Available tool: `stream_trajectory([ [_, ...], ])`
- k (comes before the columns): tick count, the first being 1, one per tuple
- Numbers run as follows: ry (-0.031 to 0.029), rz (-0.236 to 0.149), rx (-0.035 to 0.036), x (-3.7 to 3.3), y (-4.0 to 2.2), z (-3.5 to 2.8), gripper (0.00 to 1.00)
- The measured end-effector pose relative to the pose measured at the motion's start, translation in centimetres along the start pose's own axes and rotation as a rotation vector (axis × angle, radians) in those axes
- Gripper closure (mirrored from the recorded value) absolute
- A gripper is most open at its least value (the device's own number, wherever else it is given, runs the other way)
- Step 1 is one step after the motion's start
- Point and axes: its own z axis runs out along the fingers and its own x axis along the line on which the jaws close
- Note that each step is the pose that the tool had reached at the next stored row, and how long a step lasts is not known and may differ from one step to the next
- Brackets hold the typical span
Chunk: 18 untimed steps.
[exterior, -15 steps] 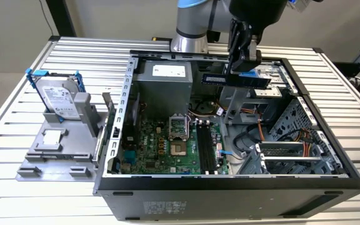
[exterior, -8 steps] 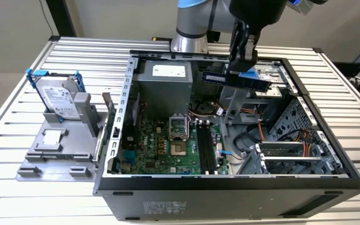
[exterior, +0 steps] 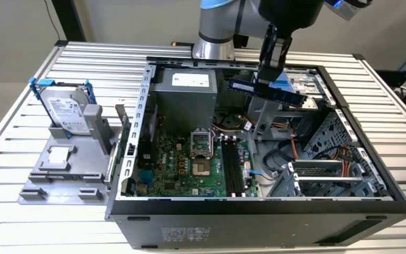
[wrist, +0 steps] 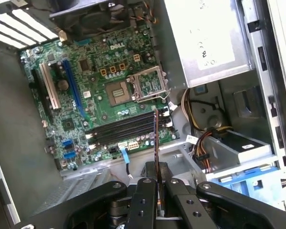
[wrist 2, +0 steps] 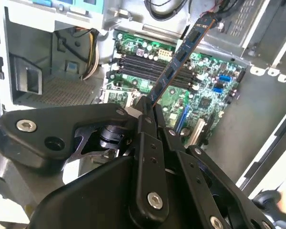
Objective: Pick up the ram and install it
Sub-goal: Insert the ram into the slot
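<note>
Above the open case on the slatted table, hung with gripper clamping the ram, clear of walls.

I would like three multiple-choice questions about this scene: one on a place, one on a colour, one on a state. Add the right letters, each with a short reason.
1. Where does the hard drive stand?
A. on the floor
B. on the grey stand, at the exterior view's left of the case
C. on a shelf

2. Which colour is the motherboard?
A. red
B. white
C. green

3. In which state is the pincer?
A. shut on the ram
B. open and empty
C. shut on a cable

Right letters:
1 B: the drive stands upright in the stand, outside the case.
2 C: the board is green in the exterior view and in both wrist views.
3 A: the pincer clamps the ram, which it holds above the open case.
</note>
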Motion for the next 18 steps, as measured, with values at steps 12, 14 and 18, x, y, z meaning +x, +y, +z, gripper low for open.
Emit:
stream_trajectory([
  [12,-0.0010,0.194,0.0021,0.00,0.00,0.00,1.00],
  [14,-0.0011,0.226,0.0024,0.00,0.00,0.00,1.00],
  [18,-0.0013,0.291,0.0032,0.00,0.00,0.00,1.00],
])
